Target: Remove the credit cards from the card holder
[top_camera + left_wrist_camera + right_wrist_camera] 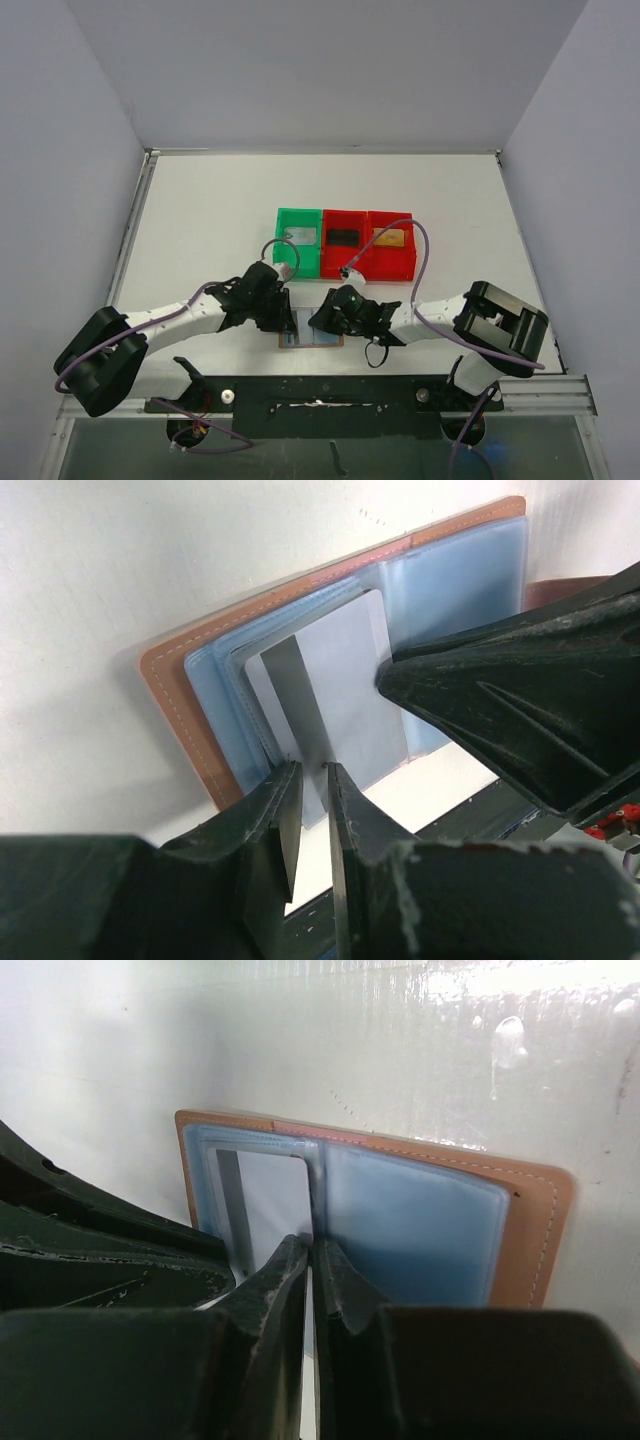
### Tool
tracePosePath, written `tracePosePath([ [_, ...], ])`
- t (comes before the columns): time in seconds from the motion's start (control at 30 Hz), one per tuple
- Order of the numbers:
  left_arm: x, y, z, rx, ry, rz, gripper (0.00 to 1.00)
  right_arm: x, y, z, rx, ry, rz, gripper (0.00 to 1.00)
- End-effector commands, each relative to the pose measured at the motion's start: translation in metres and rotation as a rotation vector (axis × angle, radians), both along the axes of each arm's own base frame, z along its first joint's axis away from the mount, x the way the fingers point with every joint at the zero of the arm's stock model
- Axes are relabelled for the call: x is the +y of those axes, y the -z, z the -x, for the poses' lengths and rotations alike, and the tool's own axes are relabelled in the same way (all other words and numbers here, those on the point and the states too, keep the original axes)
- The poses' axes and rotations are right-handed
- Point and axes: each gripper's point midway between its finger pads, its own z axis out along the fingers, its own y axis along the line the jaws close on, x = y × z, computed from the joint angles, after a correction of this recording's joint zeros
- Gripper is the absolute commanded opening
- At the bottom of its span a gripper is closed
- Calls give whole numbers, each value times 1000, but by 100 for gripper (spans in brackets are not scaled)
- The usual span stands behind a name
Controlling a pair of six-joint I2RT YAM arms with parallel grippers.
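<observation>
Table point(200, 215) edge nears card holder point(312, 336); left end effector point(315, 772) seemingly pinches silver card point(345, 685).

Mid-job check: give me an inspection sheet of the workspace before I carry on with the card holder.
Surface: white table, no spills seen.
Job's things: open tan leather card holder with clear blue sleeves at the near edge, with a striped silver-grey card in one sleeve pocket. One card lies in each bin: silver-grey card, black card, gold-tan card.
Clutter: green plastic bin and two red plastic bins, in a row behind the holder.
Grippers: left gripper appears closed on the striped card's near edge. Right gripper is shut at the holder's centre fold.
Cables: purple cable arcs over the right red bin.
Surroundings: plain grey walls; nothing else seen.
</observation>
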Motion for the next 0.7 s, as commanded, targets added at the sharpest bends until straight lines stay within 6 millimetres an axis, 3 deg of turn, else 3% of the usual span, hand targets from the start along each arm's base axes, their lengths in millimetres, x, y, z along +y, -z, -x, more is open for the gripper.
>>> tracePosePath([
  [0.0, 11, 10, -10, -48, -10, -93, 17, 5, -13, 0, -15, -15, -106, 0],
  [0.67, 15, 9, -13, -62, -17, -125, 15, -10, -12, 1, 8, 19, -135, 1],
])
